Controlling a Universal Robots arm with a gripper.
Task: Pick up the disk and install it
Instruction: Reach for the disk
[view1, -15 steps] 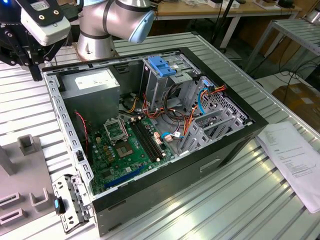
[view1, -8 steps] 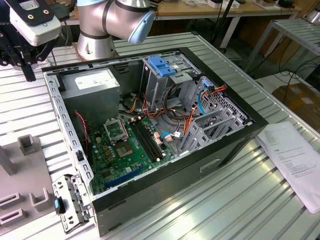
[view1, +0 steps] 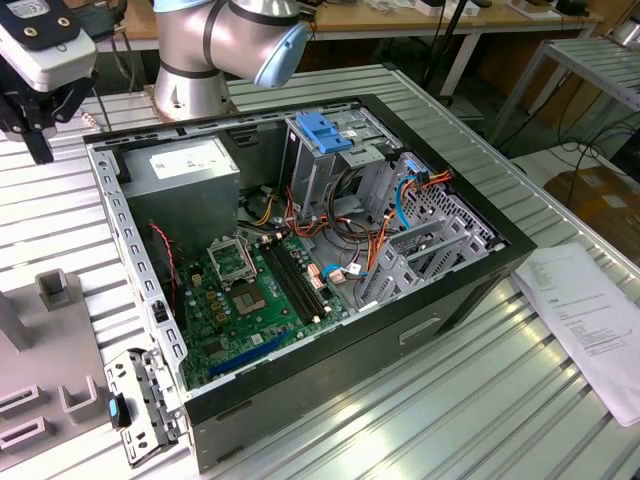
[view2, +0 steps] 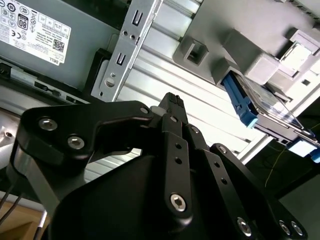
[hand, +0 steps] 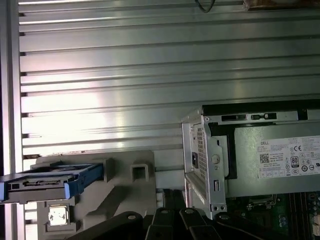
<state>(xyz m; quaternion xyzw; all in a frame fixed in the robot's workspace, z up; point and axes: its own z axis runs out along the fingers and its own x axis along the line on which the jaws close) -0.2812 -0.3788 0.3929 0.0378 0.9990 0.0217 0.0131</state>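
Black linkage of the gripper (view2: 167, 102) crowds the second wrist view, its tips drawn together on nothing, so the hand is closed and empty. Beyond it the disk (view2: 262, 107) sits in a grey holder (view2: 240, 55) on the slatted table (view2: 165, 60), with its blue frame facing outward. I judge the holder props it up so that an edge is offered for grasping.

In the first wrist view the gripper (hand: 172, 197) hangs between the grey holder (hand: 135, 200) and the computer case (hand: 207, 165). The disk (hand: 42, 184) is well apart from it and not yet picked up.

In the exterior view the gripper (view1: 38, 140) hovers just off a corner of the computer case (view1: 110, 200), at the exterior view's left. That case lies on its side with the panel off, probably so the drive cage (view1: 320, 150) can be reached from above.
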